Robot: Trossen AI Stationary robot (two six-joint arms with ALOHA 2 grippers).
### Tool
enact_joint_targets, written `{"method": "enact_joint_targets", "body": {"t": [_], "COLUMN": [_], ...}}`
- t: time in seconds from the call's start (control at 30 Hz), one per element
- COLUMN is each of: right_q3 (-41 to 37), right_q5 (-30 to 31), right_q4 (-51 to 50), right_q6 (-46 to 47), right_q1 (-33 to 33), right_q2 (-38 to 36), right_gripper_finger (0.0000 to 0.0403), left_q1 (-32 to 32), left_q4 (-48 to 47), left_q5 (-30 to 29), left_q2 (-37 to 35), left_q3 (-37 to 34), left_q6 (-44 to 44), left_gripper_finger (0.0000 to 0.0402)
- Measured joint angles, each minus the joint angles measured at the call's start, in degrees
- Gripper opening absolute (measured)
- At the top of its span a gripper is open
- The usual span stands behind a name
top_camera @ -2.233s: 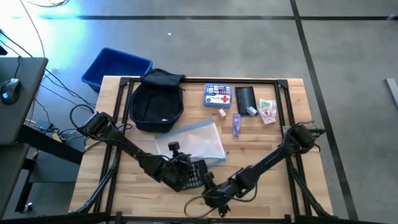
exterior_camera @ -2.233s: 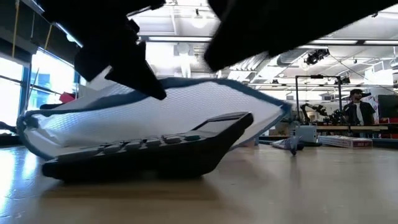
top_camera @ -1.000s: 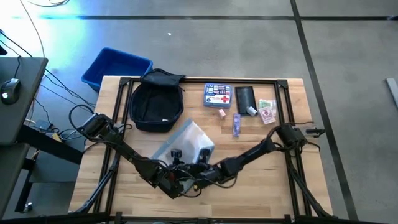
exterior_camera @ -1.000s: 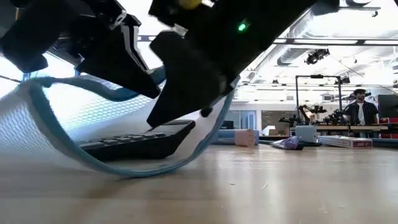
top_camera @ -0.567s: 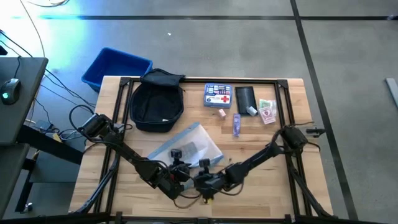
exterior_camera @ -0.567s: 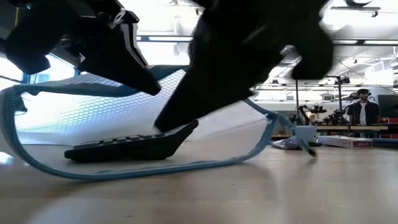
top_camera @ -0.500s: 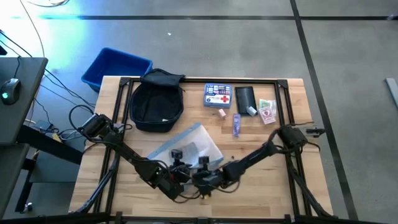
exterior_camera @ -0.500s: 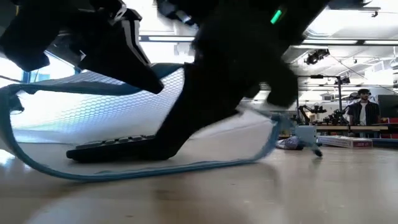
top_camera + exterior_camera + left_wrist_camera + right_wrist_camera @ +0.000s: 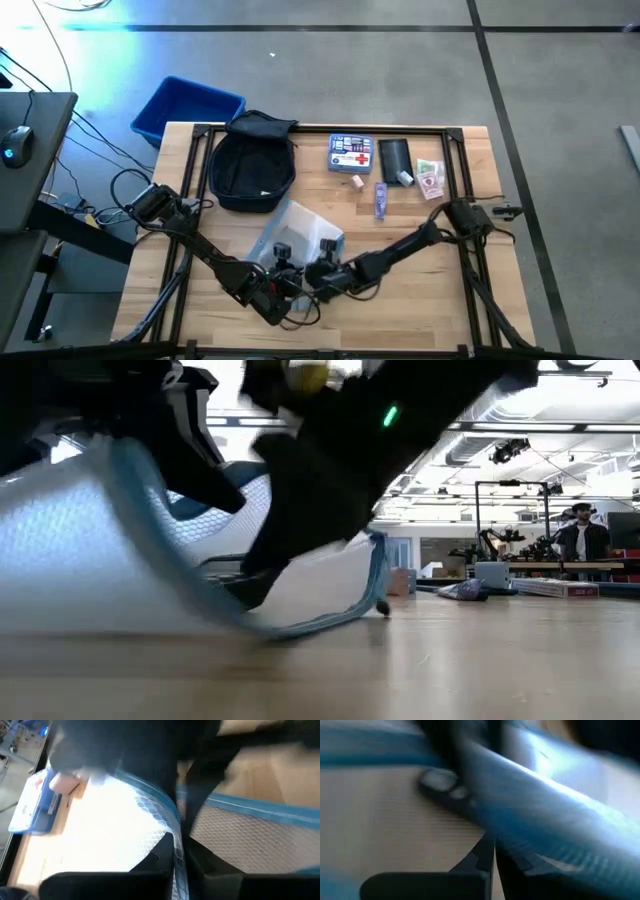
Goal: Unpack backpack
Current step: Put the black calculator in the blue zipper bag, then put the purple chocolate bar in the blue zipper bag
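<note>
We saw both grippers meeting low over the near desk (image 9: 420, 310). The left gripper (image 9: 268, 290) clenched the blue edge of a white mesh pouch (image 9: 300, 232); the right gripper (image 9: 322, 274) was clenched inside it, its catch hidden. The backpack (image 9: 252, 168) lay well beyond the fingers, untouched.

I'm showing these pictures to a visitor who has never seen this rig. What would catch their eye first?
Both dark arms meet at the table's near edge, the left gripper and right gripper shut on a white mesh pouch with blue trim. Behind it lies the dark backpack, with a row of small unpacked items to its right. A bright blue bin sits off the table's far left corner.
</note>
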Motion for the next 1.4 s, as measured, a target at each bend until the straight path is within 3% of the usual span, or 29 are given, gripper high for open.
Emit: {"method": "enact_joint_targets", "body": {"t": [0.1, 0.3, 0.57, 0.7, 0.8, 0.93, 1.13, 1.23, 1.4], "right_q3": [0.10, 0.06, -0.67, -5.64, -13.09, -24.37, -35.87, -39.61, -43.27], "right_q5": [-1.64, -0.13, 7.54, 11.52, 11.14, 9.74, 0.10, -4.13, -4.10], "right_q4": [-3.46, -15.74, -41.48, -51.98, -50.92, -41.70, -25.40, -22.55, -17.21], "right_q6": [-1.08, 6.88, 23.49, 32.58, 38.35, 42.25, 40.70, 41.19, 42.39], "right_q1": [2.48, 4.59, 2.01, -2.52, -7.06, -14.39, -24.78, -27.48, -28.06], "right_q2": [-1.94, -7.58, -18.30, -23.53, -28.23, -32.26, -32.82, -32.78, -32.93], "right_gripper_finger": [0.0001, 0.0022, 0.0146, 0.0209, 0.0240, 0.0256, 0.0256, 0.0256, 0.0233], "left_q1": [0.05, 0.43, 0.98, 0.98, 0.98, 0.98, 0.98, 0.98, 0.98], "left_q4": [-0.10, -0.16, -0.32, -0.42, -0.43, -0.43, -0.37, -0.37, -0.39], "left_q5": [-1.01, -1.46, -1.43, -1.10, -1.03, -1.03, -1.02, -1.03, -1.03], "left_q2": [0.00, 0.00, 0.00, 0.00, 0.00, 0.00, 0.00, 0.00, 0.00], "left_q3": [0.00, 0.02, 0.02, 0.02, 0.02, 0.02, 0.02, 0.02, 0.02], "left_q6": [-1.30, -3.02, -4.94, -5.53, -5.52, -5.52, -5.51, -5.51, -5.50], "left_gripper_finger": [0.0000, 0.0000, 0.0000, 0.0000, 0.0000, 0.0000, 0.0000, 0.0000, 0.0000]}}
